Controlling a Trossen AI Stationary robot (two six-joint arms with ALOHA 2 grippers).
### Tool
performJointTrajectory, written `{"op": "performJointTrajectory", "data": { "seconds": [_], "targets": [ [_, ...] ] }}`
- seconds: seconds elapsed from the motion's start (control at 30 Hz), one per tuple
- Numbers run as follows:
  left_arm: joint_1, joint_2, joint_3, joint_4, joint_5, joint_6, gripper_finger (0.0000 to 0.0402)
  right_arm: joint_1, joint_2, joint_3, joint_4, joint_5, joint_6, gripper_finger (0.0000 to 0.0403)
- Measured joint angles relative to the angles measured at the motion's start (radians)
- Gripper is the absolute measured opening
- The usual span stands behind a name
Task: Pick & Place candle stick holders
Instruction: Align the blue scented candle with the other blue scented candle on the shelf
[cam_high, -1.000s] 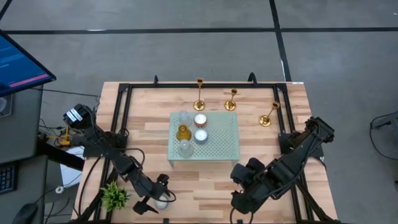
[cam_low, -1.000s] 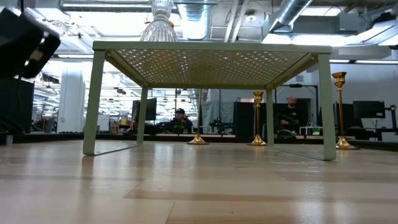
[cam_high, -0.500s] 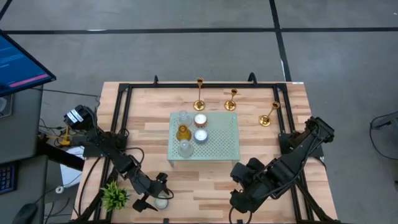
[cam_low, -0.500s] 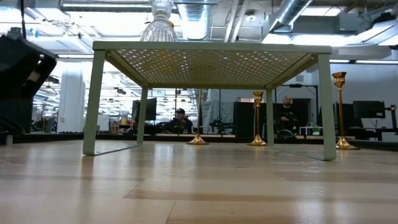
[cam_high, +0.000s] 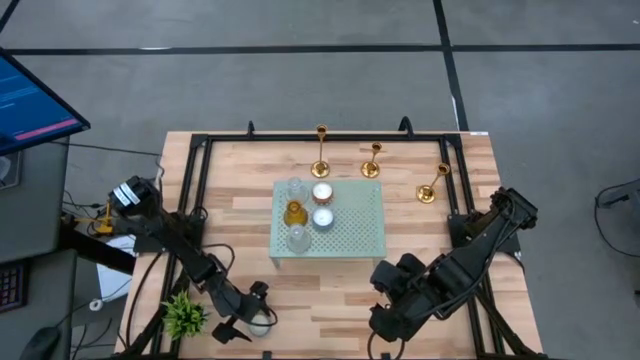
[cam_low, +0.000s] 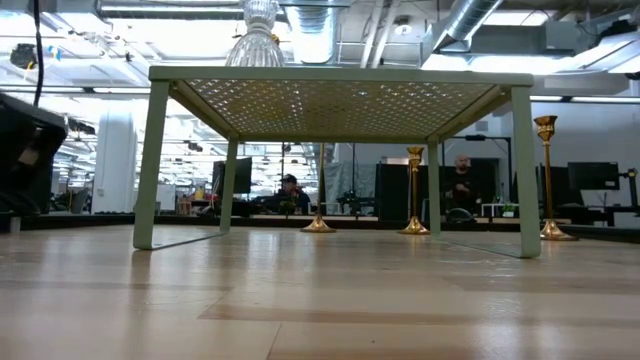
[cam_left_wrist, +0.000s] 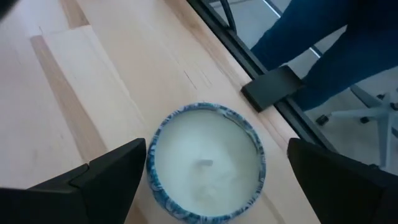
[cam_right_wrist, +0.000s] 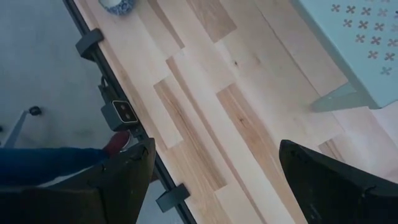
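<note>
since a second ago we find little changed: on the high view the left arm's elbow end has shifted a touch, and in the low view the dark bulk of that arm at the picture's edge has sunk lower and drawn back. the right arm has stayed put, and nothing on the table (cam_high: 230, 200) has moved.

our left gripper (cam_high: 256, 322) hangs at the near edge of the table, fingers spread wide and holding nothing. directly beneath it, between the two fingers, sits a white candle in a blue-patterned cup (cam_left_wrist: 207, 163); we cannot tell whether the fingers touch it. a small green plant (cam_high: 184, 314) stands just beside the gripper.

our right gripper (cam_high: 384, 322) waits at the near edge too, jaws wide apart and empty, with the pale green perforated stand (cam_high: 350, 225) ahead of it.

the three gold candle stick holders (cam_high: 321, 152) (cam_high: 372, 160) (cam_high: 433, 183) stand upright in a row on the far side of the stand, well apart from both grippers.

the high view alone shows all the glass cups (cam_high: 296, 213) and tealights (cam_high: 322, 205) on the stand. only the low view shows people (cam_low: 464, 188) in the room behind.
</note>
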Motion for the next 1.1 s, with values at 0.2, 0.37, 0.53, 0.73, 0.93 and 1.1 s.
{"op": "performJointTrajectory", "data": {
  "seconds": [0.2,0.37,0.53,0.73,0.93,1.1],
  "targets": [
    [-0.001,0.047,0.0,0.015,0.0,0.014,0.0392,0.0,0.0,0.0,0.001,0.0,0.011,0.0332],
    [-0.001,0.06,0.001,0.019,0.007,0.003,0.0392,0.0,0.0,0.0,0.001,0.0,0.011,0.0332],
    [-0.001,0.034,0.004,-0.03,0.018,-0.024,0.0371,-0.007,0.0,0.0,0.0,0.004,0.011,0.0331],
    [-0.001,0.007,0.004,-0.083,0.032,-0.046,0.0333,-0.022,0.0,0.0,0.0,0.007,0.002,0.033],
    [-0.001,0.009,0.004,-0.082,0.033,-0.049,0.0327,-0.027,0.0,0.0,0.0,0.006,-0.006,0.033],
    [-0.001,0.009,0.004,-0.075,0.032,-0.046,0.035,-0.027,0.0,0.0,0.0,0.007,-0.009,0.033]
  ]
}}
